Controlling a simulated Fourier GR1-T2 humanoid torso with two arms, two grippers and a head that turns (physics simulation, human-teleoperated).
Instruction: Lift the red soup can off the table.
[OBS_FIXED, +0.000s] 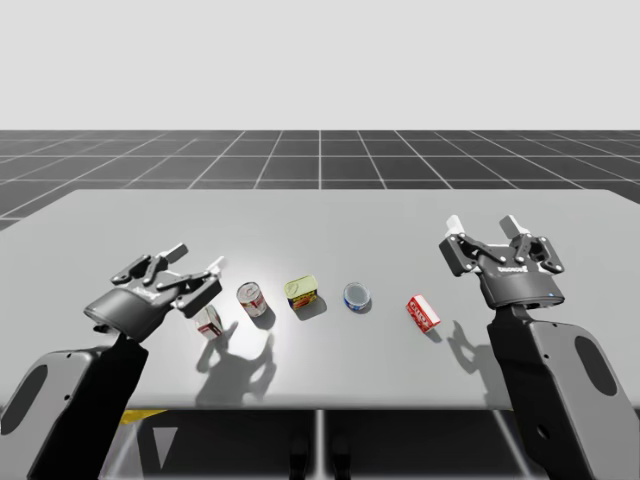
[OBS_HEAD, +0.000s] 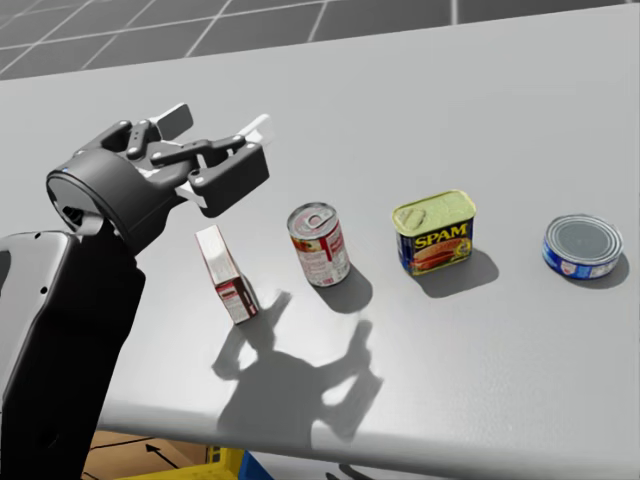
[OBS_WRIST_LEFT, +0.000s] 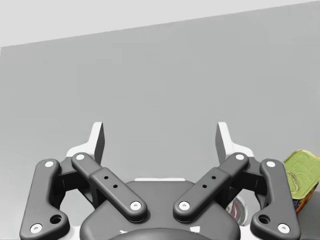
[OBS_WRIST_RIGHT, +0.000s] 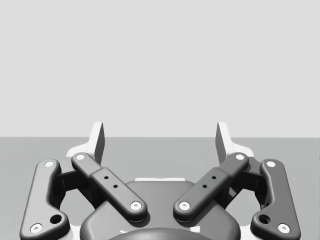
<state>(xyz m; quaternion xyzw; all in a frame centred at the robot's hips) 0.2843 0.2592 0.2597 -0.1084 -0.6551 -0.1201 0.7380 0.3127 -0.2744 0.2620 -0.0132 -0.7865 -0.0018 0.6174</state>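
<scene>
Grey table (OBS_FIXED: 320, 215) fills the middle of the high view, with dark grid floor (OBS_FIXED: 320, 155) behind it. Our left gripper (OBS_FIXED: 197, 258) hovers at centre left of that frame, above the table, its fingers spread wide and holding nothing. Our right gripper (OBS_FIXED: 483, 224) hangs at centre right, likewise wide open and empty, well apart from every item. Five items sit in a row across the lower middle. The yellow-topped tin (OBS_FIXED: 302, 292) stands at the centre. The soup can (OBS_FIXED: 252, 299), red with a silver lid, stands upright on the table just left of the tin, to the lower right of our left gripper and apart from it. A red-white box (OBS_FIXED: 208, 321) stands left of the soup can, just below our left gripper in the frame. A red box (OBS_FIXED: 423, 312) lies furthest right. A blue can (OBS_FIXED: 357, 296) sits between it and the tin.
</scene>
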